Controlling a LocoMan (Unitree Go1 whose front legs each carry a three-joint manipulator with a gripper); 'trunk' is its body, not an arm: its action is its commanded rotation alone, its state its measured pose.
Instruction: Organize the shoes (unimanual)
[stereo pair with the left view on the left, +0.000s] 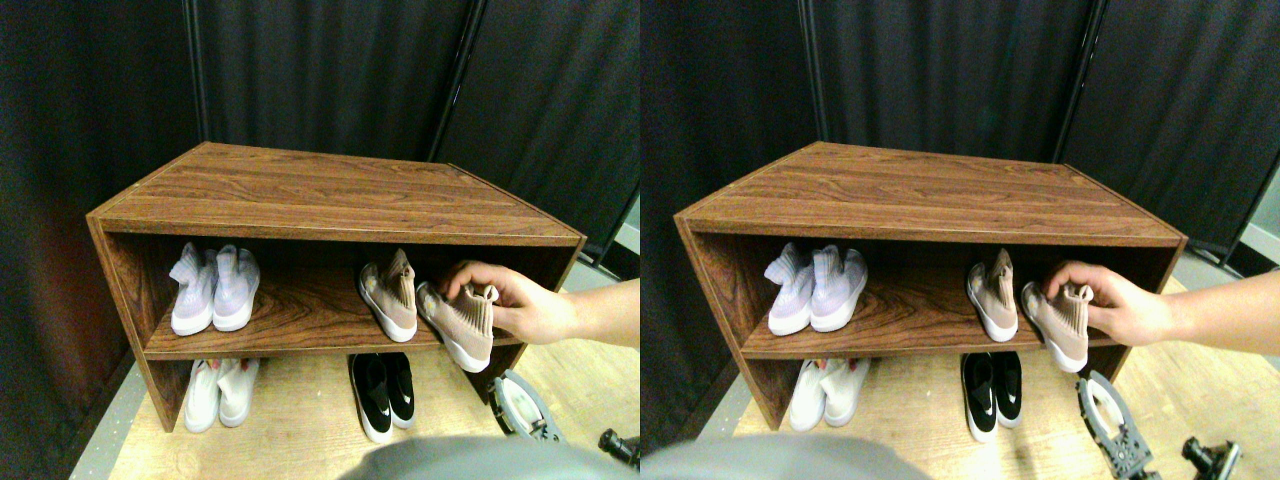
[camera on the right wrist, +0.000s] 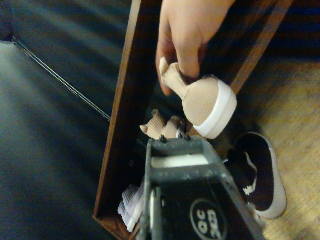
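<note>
- Hand (stereo pair with the left view on the left: 528, 308) grips beige shoe (stereo pair with the left view on the left: 462, 325), heel hanging over shelf (stereo pair with the left view on the left: 300, 318) edge beside its mate (stereo pair with the left view on the left: 390, 293).
- Tool (stereo pair with the left view on the left: 522, 405) low, near the floor; jaw state: cannot tell.

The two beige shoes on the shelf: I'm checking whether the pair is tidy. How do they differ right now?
The left beige shoe sits fully on the shelf board, untouched; the right beige shoe is gripped at its collar by a person's hand. The right one is tilted, its heel overhanging the shelf's front edge; the left one isn't. Both are pinkish-beige knit with white soles.
</note>
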